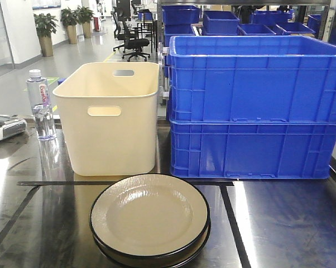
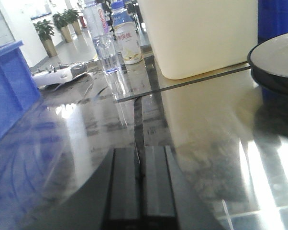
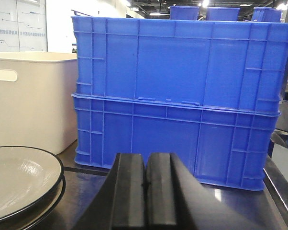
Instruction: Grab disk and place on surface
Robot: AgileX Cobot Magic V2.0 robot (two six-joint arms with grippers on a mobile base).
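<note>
Two stacked disks [image 1: 149, 219] seen at near edge of tabletop [image 1: 285, 223], untouched. Left gripper [image 2: 140, 191] and right gripper [image 3: 146, 191] both pressed closed, empty. Grab not begun; opening, approach to top disk's rim judged needed.

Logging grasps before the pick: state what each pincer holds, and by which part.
Nothing is held. The left pincer and right pincer are both shut on nothing, and the stacked plates lie untouched on the tabletop.
</note>
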